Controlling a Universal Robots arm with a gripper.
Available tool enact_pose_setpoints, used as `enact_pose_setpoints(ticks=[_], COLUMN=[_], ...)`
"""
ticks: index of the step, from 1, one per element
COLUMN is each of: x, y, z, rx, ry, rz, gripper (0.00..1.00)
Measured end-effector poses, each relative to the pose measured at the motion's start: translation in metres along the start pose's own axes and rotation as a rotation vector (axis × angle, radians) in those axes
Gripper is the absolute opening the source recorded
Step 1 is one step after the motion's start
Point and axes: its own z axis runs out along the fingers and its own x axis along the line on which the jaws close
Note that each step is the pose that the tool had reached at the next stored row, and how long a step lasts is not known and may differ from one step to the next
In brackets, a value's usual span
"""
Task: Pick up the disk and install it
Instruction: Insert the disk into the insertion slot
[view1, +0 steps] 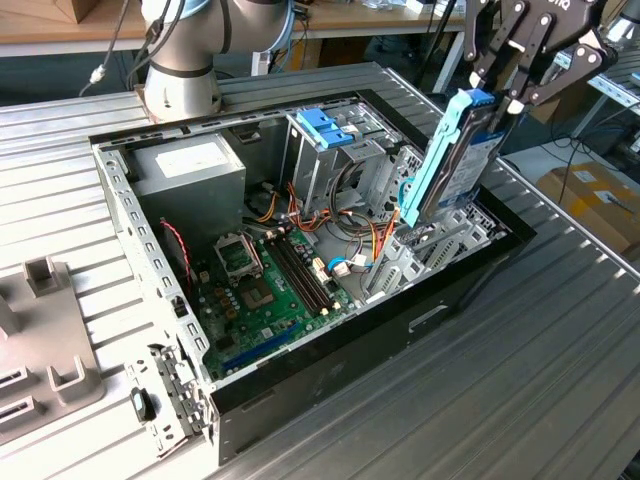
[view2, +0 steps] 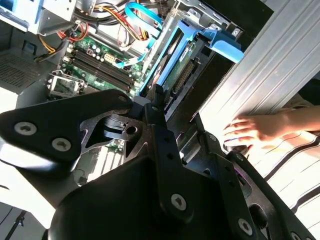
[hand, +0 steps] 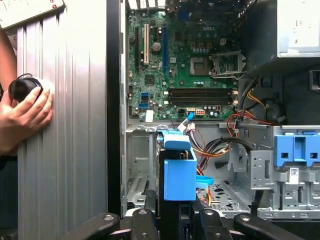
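At the exterior view's right end of the computer case (view1: 330, 385), gripper (view1: 503, 98) jaws closed on the disk (view1: 474, 165); long axis steeply tilted, lower end inside the case.

No readable words apart from a maker's mark on the motherboard (hand: 185, 65); power-supply sticker (view1: 190, 158) illegible.

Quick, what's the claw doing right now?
Gripper: jaws shut on the disk, tilted over the open case.
Person's hand: cupping a small black object.
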Motion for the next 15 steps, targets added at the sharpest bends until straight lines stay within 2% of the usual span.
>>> enact_pose_setpoints(ticks=[4, 7, 11, 15], x=[0.0012, 0.0014, 0.0016, 0.0016], y=[0.0, -0.0009, -0.0013, -0.0018], z=[0.0105, 0.0121, 0.0184, 0.0189], rx=[0.0, 0.0001, 0.0001, 0.0], ry=[0.0, -0.0002, 0.0, 0.0001], rz=[0.0, 0.0, 0.0, 0.0], gripper=[0.35, 0.35, 0.35, 0.35])
